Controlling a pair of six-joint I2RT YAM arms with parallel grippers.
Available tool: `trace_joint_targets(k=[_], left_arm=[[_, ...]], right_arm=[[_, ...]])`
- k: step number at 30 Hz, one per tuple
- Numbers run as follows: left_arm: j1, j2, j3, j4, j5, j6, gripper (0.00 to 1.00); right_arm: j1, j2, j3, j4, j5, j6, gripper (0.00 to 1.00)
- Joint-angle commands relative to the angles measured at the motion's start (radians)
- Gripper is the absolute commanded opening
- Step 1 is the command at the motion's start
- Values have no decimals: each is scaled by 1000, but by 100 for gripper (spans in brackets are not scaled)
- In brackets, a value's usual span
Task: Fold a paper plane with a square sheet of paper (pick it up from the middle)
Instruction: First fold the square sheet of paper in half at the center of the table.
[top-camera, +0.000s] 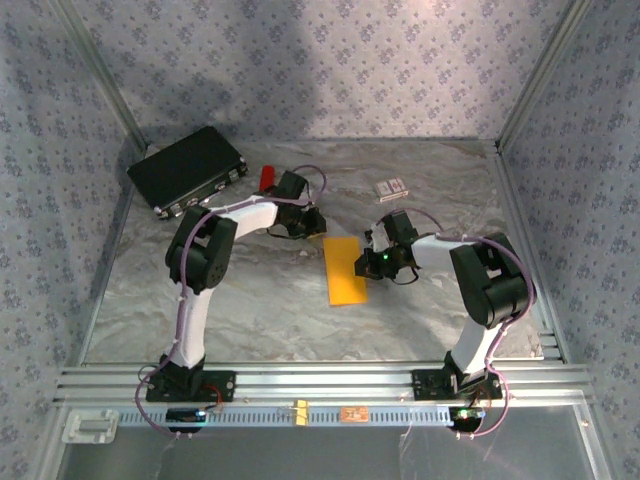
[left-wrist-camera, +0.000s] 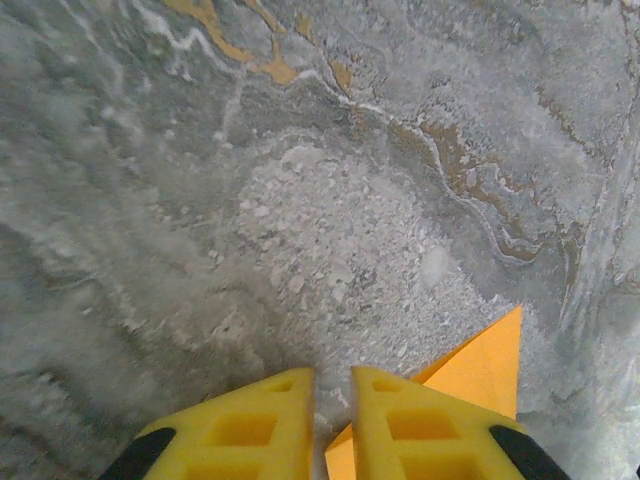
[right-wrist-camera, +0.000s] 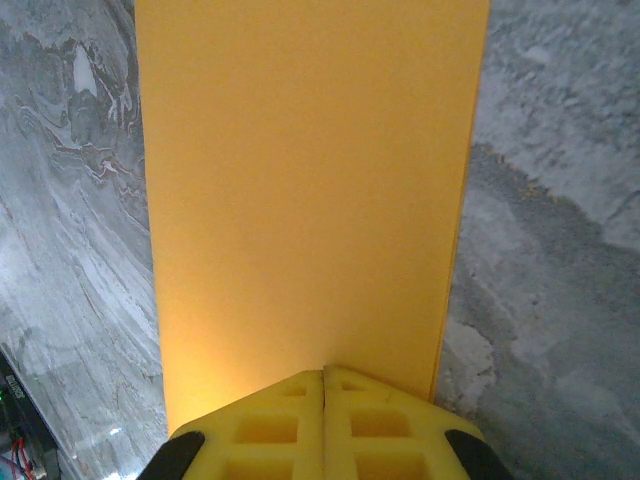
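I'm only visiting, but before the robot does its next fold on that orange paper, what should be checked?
1. Paper folded into a neat rectangle, lying flat: ok.
2. Right gripper shut, tips over the paper's edge: ok.
3. Right gripper truly pinning the paper down: cannot tell.
4. Left gripper gripping the paper's corner: not ok, fingers slightly apart, corner beside one of them.
5. Black case and small box well away from the paper: ok.
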Motion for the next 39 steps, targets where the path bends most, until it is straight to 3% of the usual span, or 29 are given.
trace_joint_targets(k=[1,7,13,21,28,32,39], left_arm=[[-30,-110,14,-53,-48,39,18],[-93,-201,-87,-10,-13,24,19],[-144,-189,-154,58,44,-15,17],[-137,-72,-126,110,89,-34,16],[-132,-45,-174,85,46,-6,14],[-126,-53,-220,115,46,-4,13],[-125,-58,-222,151,83,5,13]], right_arm=[[-18,62,-54,-150,164,-23,0],[-17,59,-39,-154,165,-20,0],[-17,52,-37,-156,164,-17,0],[-16,40,-37,-156,156,-12,0],[-24,-5,-19,-130,86,21,1],[-31,-86,6,-143,68,55,11],[-83,-250,-61,-182,79,121,39]])
